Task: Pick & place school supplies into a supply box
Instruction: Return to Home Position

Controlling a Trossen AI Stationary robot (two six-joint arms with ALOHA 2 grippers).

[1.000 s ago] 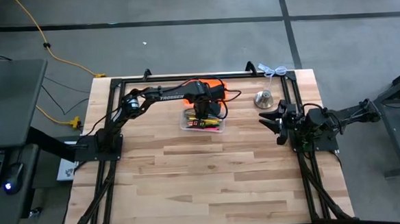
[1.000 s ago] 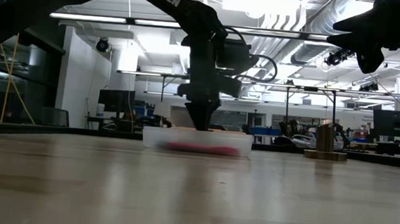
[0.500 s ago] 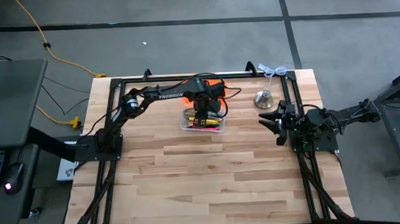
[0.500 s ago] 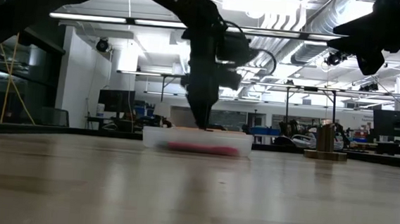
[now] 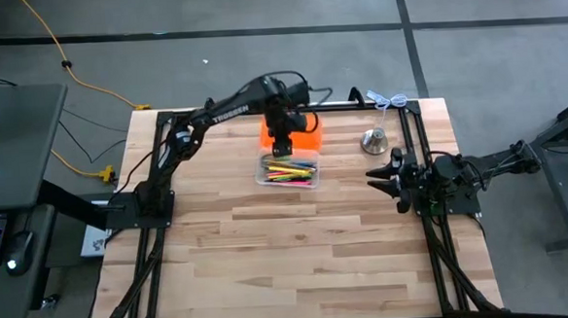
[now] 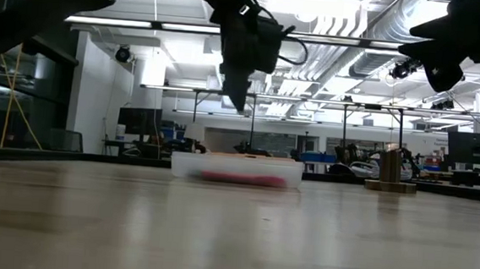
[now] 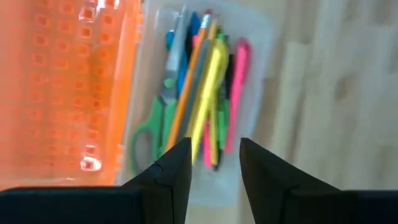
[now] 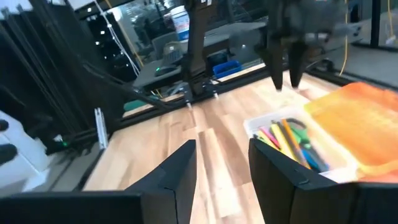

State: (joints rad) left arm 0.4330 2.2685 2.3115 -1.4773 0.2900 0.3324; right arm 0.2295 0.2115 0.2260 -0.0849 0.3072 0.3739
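The supply box (image 5: 260, 172), clear plastic, stands on the table's far middle with its orange lid (image 5: 305, 137) laid open toward the far edge. School supplies (image 7: 208, 87) lie inside it: pink, yellow, orange and blue pens and pencils, and green-handled scissors (image 7: 148, 134). My left gripper (image 5: 283, 145) hangs open above the box's lid side, pointing down, with nothing between its fingers; the low view shows it well clear of the box (image 6: 238, 168). My right gripper (image 5: 386, 176) waits open at the right, held level above the table and facing the box (image 8: 256, 128).
A silvery bell-like object (image 5: 376, 141) stands on the table right of the box, between it and my right arm. A white cable (image 5: 388, 100) lies at the far right corner. A black frame runs along the table's far and side edges. The near half is bare wood.
My left gripper has risen out of the supply box and gone a little toward the far edge, rolling as it rose. It now hangs well above the box. The supplies in the box, which the gripper covered before, show in the high view.
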